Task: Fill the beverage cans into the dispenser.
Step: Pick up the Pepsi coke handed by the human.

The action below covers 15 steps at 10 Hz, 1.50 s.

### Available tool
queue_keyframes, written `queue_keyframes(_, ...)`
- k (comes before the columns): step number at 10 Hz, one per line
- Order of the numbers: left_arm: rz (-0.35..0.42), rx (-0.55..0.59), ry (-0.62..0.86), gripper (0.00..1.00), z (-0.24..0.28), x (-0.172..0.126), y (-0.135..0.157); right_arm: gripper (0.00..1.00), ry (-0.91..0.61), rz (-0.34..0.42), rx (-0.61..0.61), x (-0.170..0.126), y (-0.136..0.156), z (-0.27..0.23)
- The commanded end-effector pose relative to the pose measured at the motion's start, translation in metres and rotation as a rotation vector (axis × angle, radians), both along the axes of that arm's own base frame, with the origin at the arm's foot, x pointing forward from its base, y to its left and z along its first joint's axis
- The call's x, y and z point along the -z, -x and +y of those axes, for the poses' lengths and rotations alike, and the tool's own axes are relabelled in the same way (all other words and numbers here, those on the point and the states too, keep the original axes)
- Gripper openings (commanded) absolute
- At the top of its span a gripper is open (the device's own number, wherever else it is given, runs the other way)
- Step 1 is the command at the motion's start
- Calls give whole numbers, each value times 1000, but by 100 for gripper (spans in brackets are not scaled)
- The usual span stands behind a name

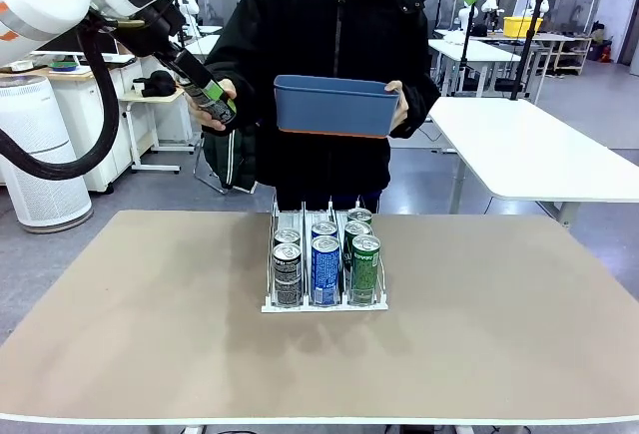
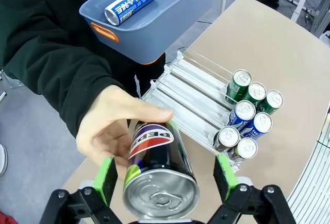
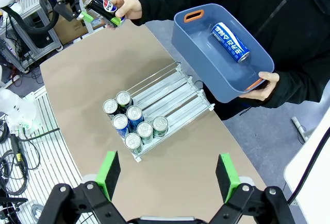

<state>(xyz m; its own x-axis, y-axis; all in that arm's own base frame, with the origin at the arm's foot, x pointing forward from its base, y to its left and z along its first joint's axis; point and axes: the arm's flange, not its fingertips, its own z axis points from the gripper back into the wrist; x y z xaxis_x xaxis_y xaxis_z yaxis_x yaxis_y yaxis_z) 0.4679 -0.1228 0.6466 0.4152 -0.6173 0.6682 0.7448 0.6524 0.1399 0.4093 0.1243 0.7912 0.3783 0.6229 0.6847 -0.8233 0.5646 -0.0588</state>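
- The room behind is a workshop with a grey floor. There are white tables (image 1: 539, 155) on the right, a white ribbed cylinder-shaped appliance (image 1: 40, 155) on the left and a yellow crate (image 1: 522, 25) far back. Smaller clutter is too distant to make out.
- The bench (image 1: 150, 334) has a plain tan top. Its near edge shows at the bottom of the front view.
- A person (image 1: 329, 25) in a black jacket stands at the far side, cut off above the shoulders by the frame.
- The blue bin (image 1: 334, 110) with orange handle slots is held up at chest height. From the front its wall hides the inside.
- The dispenser (image 3: 170, 92) stands mid-bench, and the far half of its three lanes is bare.
- The left pincer (image 2: 166, 176) is raised beside the person. Its green pads stand apart on either side of a dark can (image 2: 154, 157), with a gap showing on each side.
- The person's hand (image 2: 103, 131) wraps that can from behind, so its far side is hidden.
- The right pincer (image 3: 167, 175) hangs high over the bench with its pads wide apart and nothing between them.
- Seven cans (image 1: 325, 269) crowd the dispenser's near end: two black-and-silver, two blue and three green. Their print is too small to read.
- A blue can (image 2: 130, 3) lies on its side in the bin. Its white Korean lettering reads Pocari Sweat.
- The dark can carries a red, white and blue Pepsi mark, and the word curves partly out of sight.
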Motion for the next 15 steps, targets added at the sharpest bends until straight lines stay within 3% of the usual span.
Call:
queue_keyframes(1,0,1,1,60,0,0,0,99,-12,1,2,1,-1,-1)
queue_keyframes(2,-2,0,-3,41,0,-1,0,99,-12,1,2,1,-1,-1)
queue_keyframes(3,-5,-7,-1,1,1,-1,0,99,-12,1,2,1,-1,-1)
queue_keyframes(15,-6,-8,-13,0,4,-1,0,99,-12,1,2,1,-1,-1)
